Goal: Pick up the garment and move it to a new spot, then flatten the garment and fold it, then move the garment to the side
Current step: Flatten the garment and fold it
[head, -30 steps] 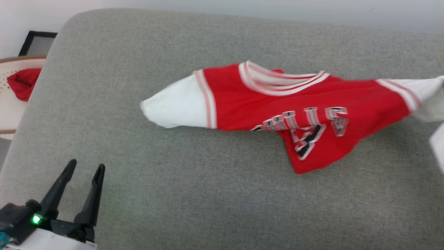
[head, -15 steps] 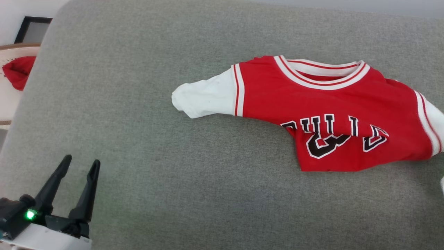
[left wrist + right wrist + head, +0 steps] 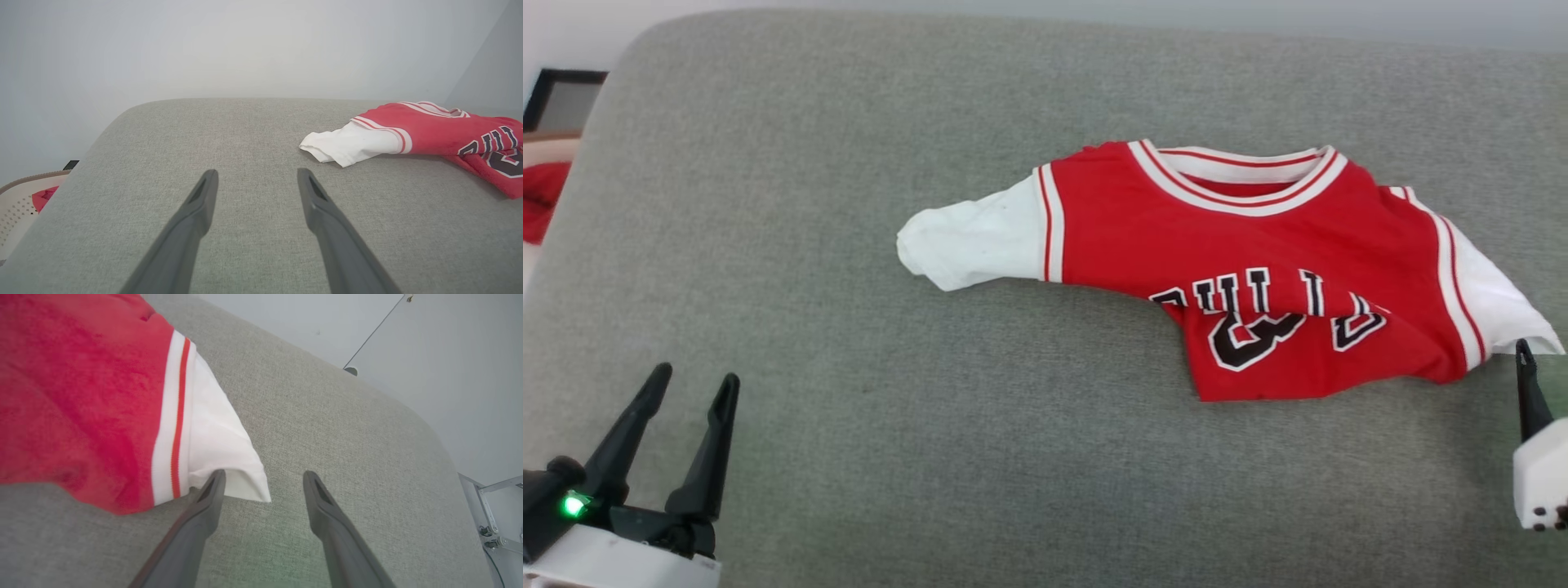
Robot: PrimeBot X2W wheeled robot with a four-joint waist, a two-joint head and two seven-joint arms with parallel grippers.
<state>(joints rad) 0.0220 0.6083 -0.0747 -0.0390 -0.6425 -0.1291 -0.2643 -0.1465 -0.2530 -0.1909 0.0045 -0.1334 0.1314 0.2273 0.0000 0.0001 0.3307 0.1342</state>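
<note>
1. The right gripper (image 3: pixel 264 473) has its two fingers spread apart and they grip nothing. A second ago it was closed on the white right sleeve (image 3: pixel 212 449) and held it stretched in the air. Now the sleeve's hem lies loose at the finger tips, at about 11 o'clock from them in the right wrist view.
2. The left gripper (image 3: pixel 696 374) is also wide open and empty, low over the grey cushion (image 3: pixel 931 457). The garment is well apart from it, at about 2 o'clock.
3. The garment (image 3: pixel 1241 245) now rests on the cushion, right of centre in the head view. The collar points to 12 o'clock and the other white sleeve to 9 o'clock.
4. I judge that the move to a new spot is done. The flattening comes next, because the lower body is bunched and the black lettering is creased.
5. At 9 o'clock, beside the cushion, a pale basket (image 3: pixel 18 204) holds a small plain red cloth (image 3: pixel 44 197). What else is inside I cannot tell.
</note>
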